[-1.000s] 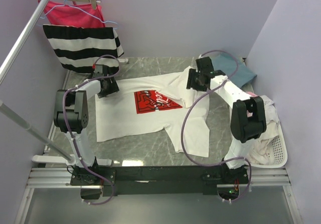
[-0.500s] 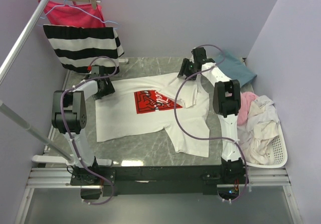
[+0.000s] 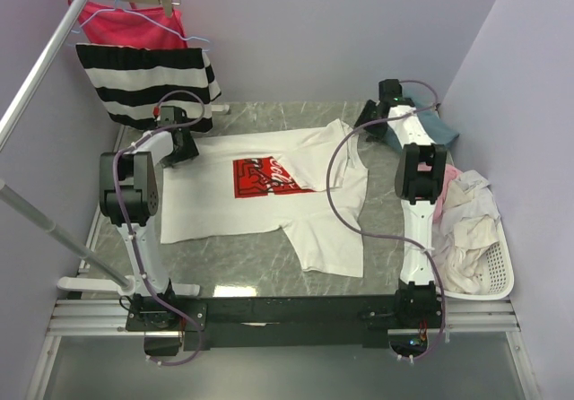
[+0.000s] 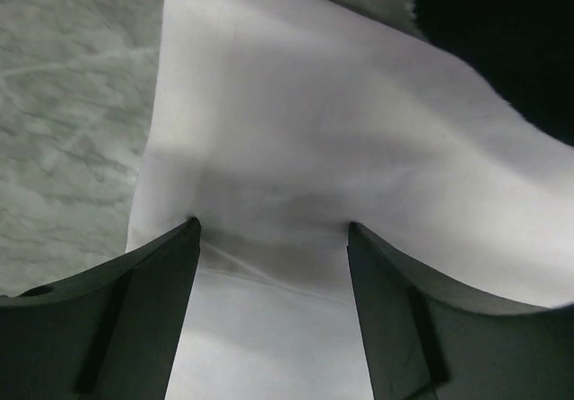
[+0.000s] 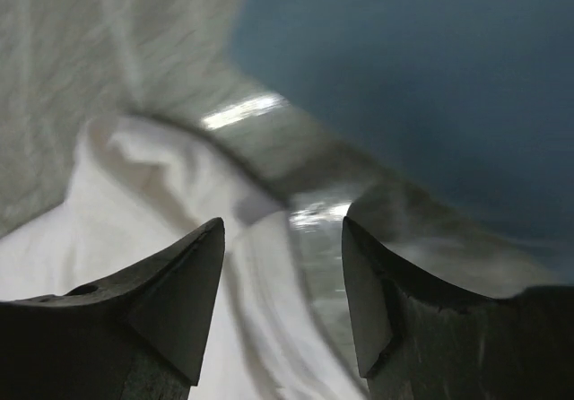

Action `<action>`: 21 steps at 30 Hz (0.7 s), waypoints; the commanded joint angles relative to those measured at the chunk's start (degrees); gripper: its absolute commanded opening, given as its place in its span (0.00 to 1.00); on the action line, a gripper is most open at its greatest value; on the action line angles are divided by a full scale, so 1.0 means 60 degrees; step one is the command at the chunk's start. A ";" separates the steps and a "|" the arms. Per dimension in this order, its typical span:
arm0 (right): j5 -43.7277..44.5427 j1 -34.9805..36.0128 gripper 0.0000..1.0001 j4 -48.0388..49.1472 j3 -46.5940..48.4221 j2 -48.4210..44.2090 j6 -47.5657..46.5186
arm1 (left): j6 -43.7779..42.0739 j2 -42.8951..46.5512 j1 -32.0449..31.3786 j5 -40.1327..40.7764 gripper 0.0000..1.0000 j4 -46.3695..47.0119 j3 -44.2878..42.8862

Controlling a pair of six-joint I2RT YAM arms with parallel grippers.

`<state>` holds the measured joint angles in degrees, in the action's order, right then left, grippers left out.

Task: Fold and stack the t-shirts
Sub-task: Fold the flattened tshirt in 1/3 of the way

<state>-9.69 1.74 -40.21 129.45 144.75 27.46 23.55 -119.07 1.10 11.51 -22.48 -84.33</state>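
Note:
A white t-shirt (image 3: 224,204) with a red square logo (image 3: 265,176) lies spread flat on the marble table (image 3: 242,267). My left gripper (image 3: 182,144) stands open at the shirt's far left corner. In the left wrist view its jaws (image 4: 271,225) rest on the smooth white cloth (image 4: 314,131) near the cloth's edge. My right gripper (image 3: 369,113) stands open at the shirt's far right sleeve. In the right wrist view the jaws (image 5: 282,222) straddle the rumpled sleeve edge (image 5: 134,203) and bare table (image 5: 332,167). A teal-blue t-shirt (image 3: 444,129) (image 5: 430,77) lies just beyond.
A white basket (image 3: 491,279) at the right edge holds a heap of pale white and pink garments (image 3: 462,213). At the back left a striped garment (image 3: 143,82) and a red one (image 3: 126,23) hang from a metal rack (image 3: 45,59).
The right arm has stretched out, carrying its gripper from the shirt's neck area to the far right sleeve. The left gripper moved slightly left. The shirt has shifted back-left and lies flatter.

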 commanded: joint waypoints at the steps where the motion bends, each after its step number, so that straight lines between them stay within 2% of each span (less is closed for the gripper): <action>1: 0.0720 -0.0246 0.62 -0.0726 0.0149 0.0061 -0.0051 | -0.0263 -0.0825 0.0226 0.0674 0.73 -0.0985 0.0081; 3: 0.0723 -0.0246 0.62 -0.0508 -0.0098 -0.0086 -0.0138 | -0.0263 -0.0635 0.0226 0.0937 0.73 -0.0898 0.0154; 5: 0.0722 -0.0246 0.62 0.0149 -0.0581 -0.0611 -0.0358 | -0.0292 -0.0300 0.0183 0.0574 0.69 -0.0649 0.0286; 7: 0.0373 -0.0231 0.62 0.0751 -0.1605 -0.1431 -0.0533 | -0.0351 0.0082 0.0022 -0.0100 0.70 -0.0094 0.0577; 9: -0.0198 -0.0187 0.62 0.1527 -0.2627 -0.2032 -0.0549 | -0.0293 0.0609 -0.0095 -0.0131 0.70 0.0099 0.0696; 11: -0.0347 -0.0056 0.62 0.2113 -0.3349 -0.3057 -0.0607 | -0.0147 0.1324 -0.0111 -0.0364 0.72 0.0537 0.1017; 12: -0.0405 -0.0026 0.63 0.2406 -0.4237 -0.3829 -0.0636 | -0.0088 0.1633 -0.0270 -0.0467 0.73 0.0727 0.1207; 13: -0.0551 0.0018 0.63 0.2684 -0.4666 -0.4228 -0.0666 | -0.0015 0.1955 -0.0388 -0.0555 0.80 0.0976 0.1630; 15: -0.0757 0.0091 0.63 0.3169 -0.5704 -0.5207 -0.0608 | 0.0161 0.2922 -0.0564 -0.0599 0.84 0.1504 0.2042; 18: -0.0598 0.0252 0.64 0.3098 -0.6644 -0.6132 -0.0797 | 0.0527 0.3744 -0.0638 -0.0819 0.96 0.1492 0.2454; 21: -0.0291 0.0413 0.64 0.2294 -0.7478 -0.6894 -0.0725 | 0.0630 0.4228 -0.1120 -0.0146 0.99 0.0865 0.2542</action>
<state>-12.82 3.18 -26.11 90.04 110.48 24.10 25.23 -99.29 -3.27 8.69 -17.37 -69.38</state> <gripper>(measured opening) 0.639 0.988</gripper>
